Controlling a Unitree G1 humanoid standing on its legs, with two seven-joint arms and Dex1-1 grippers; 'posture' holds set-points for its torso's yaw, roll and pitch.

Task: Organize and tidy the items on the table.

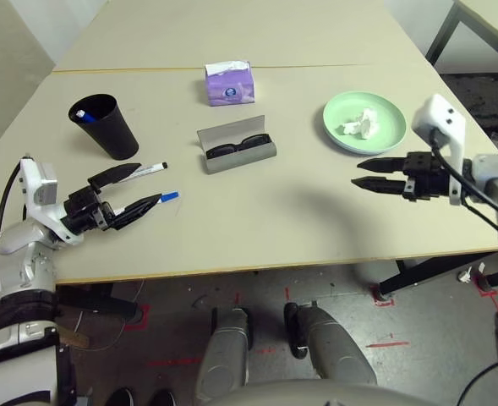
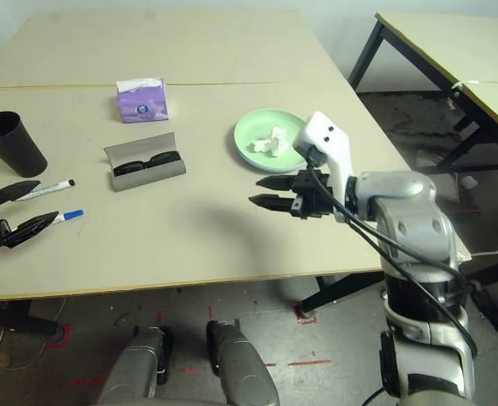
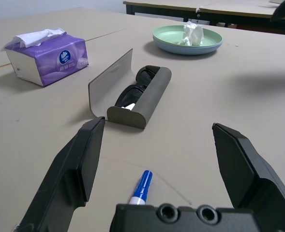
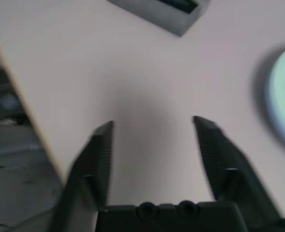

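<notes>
My left gripper [image 1: 147,183] stands open low over the table [image 1: 274,220] at the front left. The blue-capped white marker [image 3: 141,186] lies between its fingers, untouched. The black-capped marker [image 1: 151,168] lies just behind its far finger. A black cup [image 1: 105,127] behind them holds a blue-tipped pen. The grey glasses case [image 1: 236,150] lies open mid-table with the black sunglasses [image 3: 132,92] inside. A crumpled tissue [image 1: 360,124] sits on the light-green plate [image 1: 388,127] at the right. My right gripper [image 1: 357,172] hangs open and empty in front of that plate.
A purple tissue box [image 1: 228,83] stands behind the glasses case, near the yellowish seam. A dark-legged second table [image 2: 451,59] stands off to the right. Bare tabletop stretches between the two grippers along the front edge.
</notes>
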